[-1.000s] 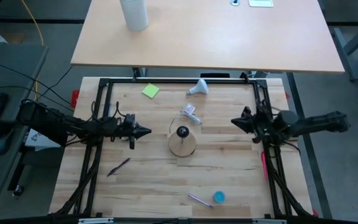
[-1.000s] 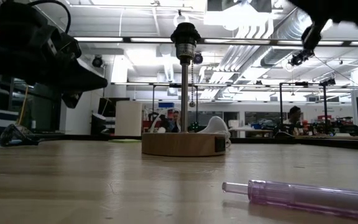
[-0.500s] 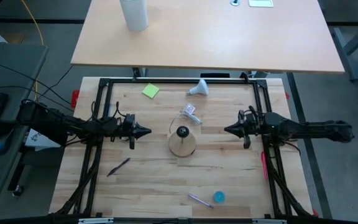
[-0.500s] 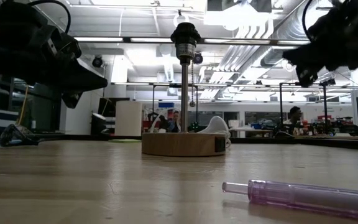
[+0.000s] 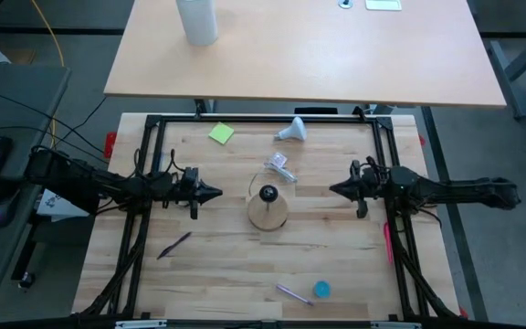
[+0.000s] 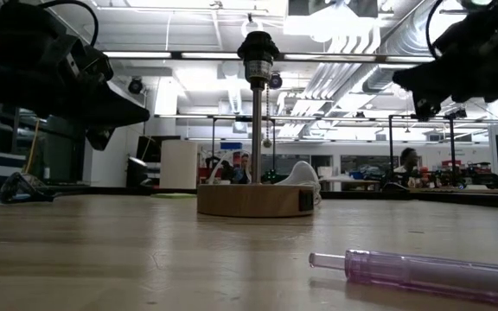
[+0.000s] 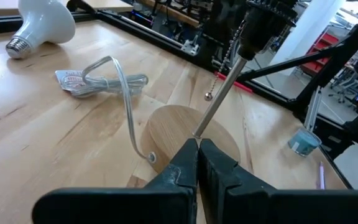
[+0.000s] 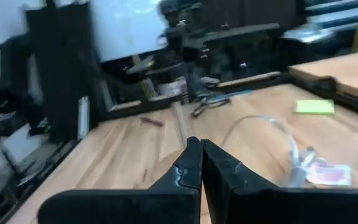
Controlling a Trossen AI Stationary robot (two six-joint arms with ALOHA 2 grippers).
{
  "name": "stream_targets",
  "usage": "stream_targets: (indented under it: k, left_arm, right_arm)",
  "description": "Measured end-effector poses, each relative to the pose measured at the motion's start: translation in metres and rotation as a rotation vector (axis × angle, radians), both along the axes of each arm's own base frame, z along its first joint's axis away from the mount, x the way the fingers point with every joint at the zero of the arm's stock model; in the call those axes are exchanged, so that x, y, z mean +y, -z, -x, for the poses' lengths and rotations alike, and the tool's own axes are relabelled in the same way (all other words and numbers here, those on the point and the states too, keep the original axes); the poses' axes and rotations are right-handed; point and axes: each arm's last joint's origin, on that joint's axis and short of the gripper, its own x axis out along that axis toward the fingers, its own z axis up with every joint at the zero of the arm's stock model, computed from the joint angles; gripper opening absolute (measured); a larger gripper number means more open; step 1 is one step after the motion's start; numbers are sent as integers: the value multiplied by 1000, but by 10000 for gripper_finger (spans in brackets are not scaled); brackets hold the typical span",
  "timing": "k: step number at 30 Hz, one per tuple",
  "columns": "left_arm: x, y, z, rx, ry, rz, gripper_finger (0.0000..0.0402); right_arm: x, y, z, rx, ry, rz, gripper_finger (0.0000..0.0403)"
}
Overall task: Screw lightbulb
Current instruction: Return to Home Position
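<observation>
Lightbulb (image 5: 290,129) lies on its side at the bench's (image 5: 217,265) far edge, well apart from the lamp (image 5: 268,212).
The left end effector (image 5: 215,193) and right end effector (image 5: 333,191) are closed and empty, flanking the lamp. We judge the smooth frosted globe could roll, the clear looped cord (image 5: 279,167) could snag a finger, and the slim-stemmed, wooden-based lamp could tip.

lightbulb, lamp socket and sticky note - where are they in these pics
lightbulb (image 5: 292,128): high view, on its white globe.
lamp socket (image 6: 257,50): low view, on the black socket body atop the pole.
sticky note (image 5: 221,133): high view, centre of the green sheet.
</observation>
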Motion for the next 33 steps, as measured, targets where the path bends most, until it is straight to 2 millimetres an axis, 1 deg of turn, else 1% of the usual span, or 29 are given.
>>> stream_targets:
  k: [4,6,9,17,22,26,28,33]
  left_arm:
    - [0,0,0,0,-1,1,0]
    - [0,0,0,0,-1,1,0]
    - [0,0,0,0,0,1,0]
    - [0,0,0,0,0,1,0]
    - [-1,0,1,14,8,0,0]
    - [-4,-12,11,-30,32,1,0]
    - [-4,-13,19,-29,29,1,0]
    - [-3,-29,36,-145,29,2,0]
  right_arm:
    - [-2,3,0,26,52,-74,0]
    - [-3,3,0,21,113,-111,0]
    - [-6,11,1,96,203,-147,0]
    - [-6,27,4,268,223,-141,0]
    - [-5,33,6,332,226,-139,0]
    - [-5,33,6,333,222,-140,0]
    - [-5,33,6,334,223,-140,0]
    - [-5,33,6,336,218,-141,0]
